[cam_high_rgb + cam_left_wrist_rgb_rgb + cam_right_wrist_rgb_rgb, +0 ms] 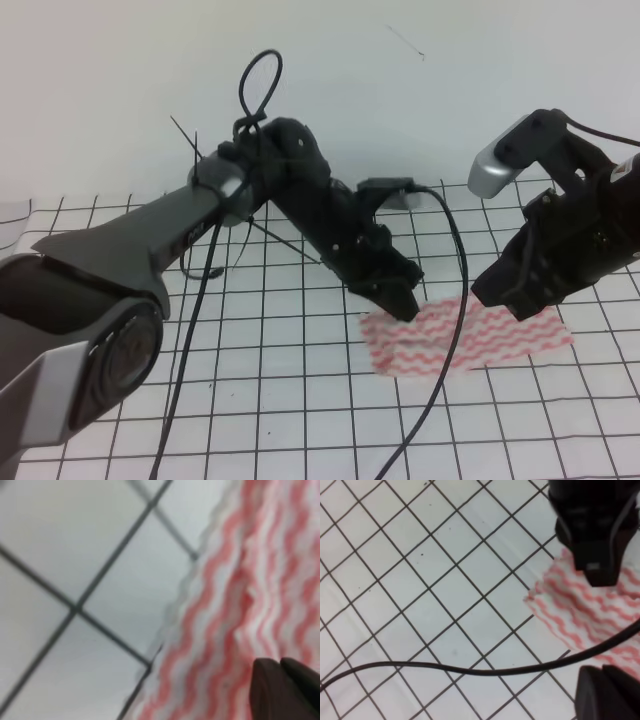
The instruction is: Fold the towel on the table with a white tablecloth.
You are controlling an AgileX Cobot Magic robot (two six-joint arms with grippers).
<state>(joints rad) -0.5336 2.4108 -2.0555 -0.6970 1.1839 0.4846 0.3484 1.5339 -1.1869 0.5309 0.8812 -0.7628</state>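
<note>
The towel (470, 335), white with pink-red wavy stripes, lies on the grid-lined white tablecloth (280, 370) right of centre. My left gripper (405, 303) reaches across and is down at the towel's far left edge, jaws together on the cloth. The left wrist view shows the blurred stripes (260, 570) with a raised wrinkle, very close. My right gripper (515, 300) hangs above the towel's right part, shut and empty. The right wrist view shows the towel's left end (580, 615) under the left gripper (595, 572).
A black cable (455, 300) drapes from the left arm across the towel towards the front edge; it also crosses the right wrist view (470, 670). The tablecloth covers the whole table. A white wall (400, 90) stands behind it.
</note>
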